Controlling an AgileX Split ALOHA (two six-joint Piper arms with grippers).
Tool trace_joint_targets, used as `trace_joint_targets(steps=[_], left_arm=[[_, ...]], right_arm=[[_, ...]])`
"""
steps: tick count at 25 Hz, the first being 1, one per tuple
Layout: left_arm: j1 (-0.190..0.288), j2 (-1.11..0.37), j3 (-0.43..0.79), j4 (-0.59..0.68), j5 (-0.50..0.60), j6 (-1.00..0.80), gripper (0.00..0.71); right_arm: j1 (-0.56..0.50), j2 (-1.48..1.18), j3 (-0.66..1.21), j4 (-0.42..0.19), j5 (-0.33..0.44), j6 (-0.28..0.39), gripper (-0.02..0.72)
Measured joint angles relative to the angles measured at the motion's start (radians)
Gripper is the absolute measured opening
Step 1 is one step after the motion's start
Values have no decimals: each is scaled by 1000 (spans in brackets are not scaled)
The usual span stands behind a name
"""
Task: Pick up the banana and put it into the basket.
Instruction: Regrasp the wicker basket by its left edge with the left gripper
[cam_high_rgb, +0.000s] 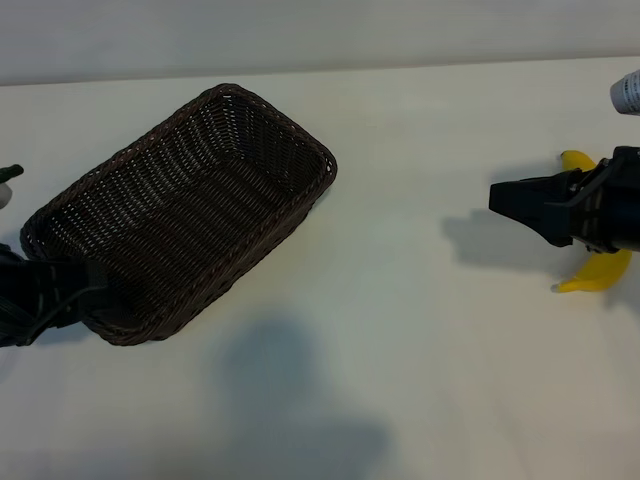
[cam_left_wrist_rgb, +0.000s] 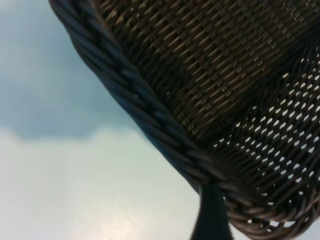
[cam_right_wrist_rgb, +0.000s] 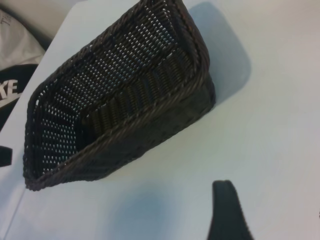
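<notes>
At the far left of the exterior view, low in the frame, the left gripper (cam_high_rgb: 88, 292) sits at the near-left corner of the basket (cam_high_rgb: 190, 205). 1 dark finger (cam_left_wrist_rgb: 212, 212) shows in the left wrist view, pressed against the braided rim from outside. The jaws stand open, not clamped on the rim.

The basket lies on the white desk (cam_high_rgb: 400, 330) in the left half of the frame, its long axis running diagonally from lower left to upper centre. It is dark brown woven wicker with a braided rim, and nothing lies inside it.

Well apart from the basket, at the right edge of the frame, the right gripper (cam_high_rgb: 500, 200) points left toward the basket, above the desk. Its jaws hold nothing; how wide they stand I cannot tell.

The banana (cam_high_rgb: 598, 272) lies on the desk directly behind and beneath that arm; its 2 yellow ends show above and below the black arm. The right arm's white wrist camera sits at the upper right corner.
</notes>
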Motion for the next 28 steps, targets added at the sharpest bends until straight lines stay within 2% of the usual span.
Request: trace_joint_targets(steps=[3, 13, 20, 28], left_arm=[[0, 0, 0, 21, 8, -26, 581], [0, 0, 0, 218, 30, -227, 579], [0, 0, 0, 224, -36, -277, 578], [0, 0, 0, 212, -60, -297, 578]], right_arm=[[0, 0, 0, -9, 0, 0, 446], [0, 0, 0, -11, 0, 0, 446], [0, 0, 0, -11, 0, 0, 446], [0, 0, 0, -11, 0, -1, 446]])
